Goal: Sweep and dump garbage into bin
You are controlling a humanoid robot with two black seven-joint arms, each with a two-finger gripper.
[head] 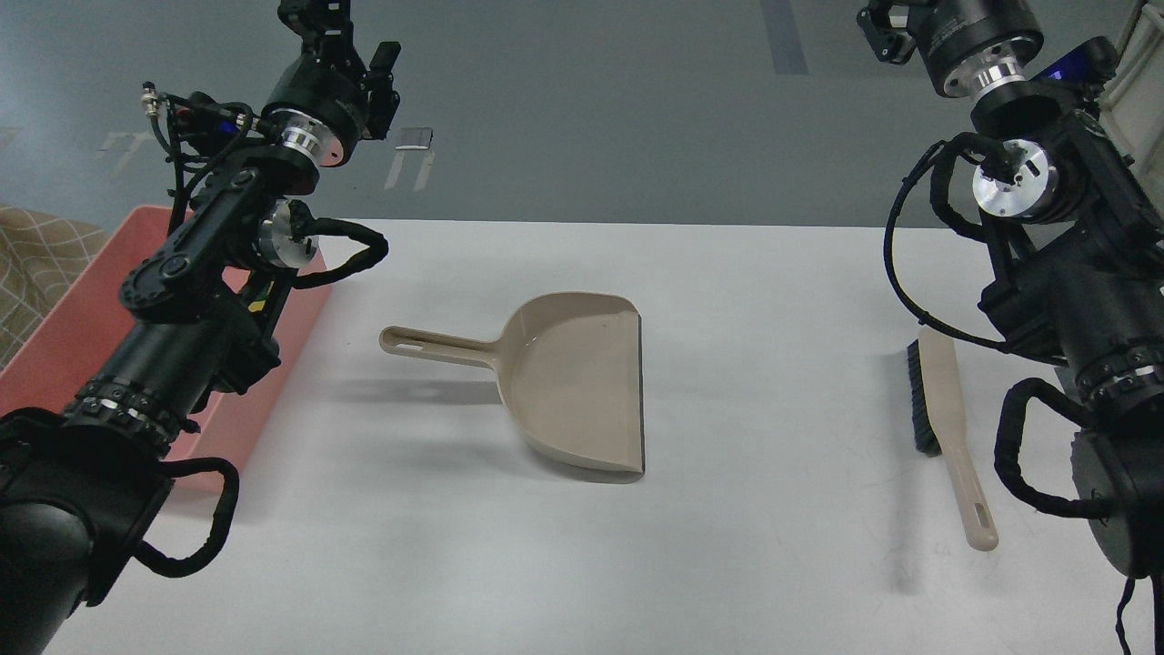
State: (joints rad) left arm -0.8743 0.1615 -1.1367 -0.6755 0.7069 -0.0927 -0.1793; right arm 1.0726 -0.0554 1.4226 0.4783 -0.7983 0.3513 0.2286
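The pink bin (64,327) stands at the table's left edge, mostly hidden behind my left arm. A thin sliver of yellow and green, the sponge (259,293), shows inside it between arm links. The bread slice is hidden. My left gripper (332,23) is raised high above the bin's far corner. Its fingers run into the top edge of the view and hold nothing that I can see. My right gripper (896,18) is raised at the top right, with its fingers cut off by the frame edge.
A beige dustpan (573,382) lies empty at the table's middle, with its handle pointing left. A beige brush (946,428) with black bristles lies at the right, beside my right arm. The table's far edge runs across the view behind them.
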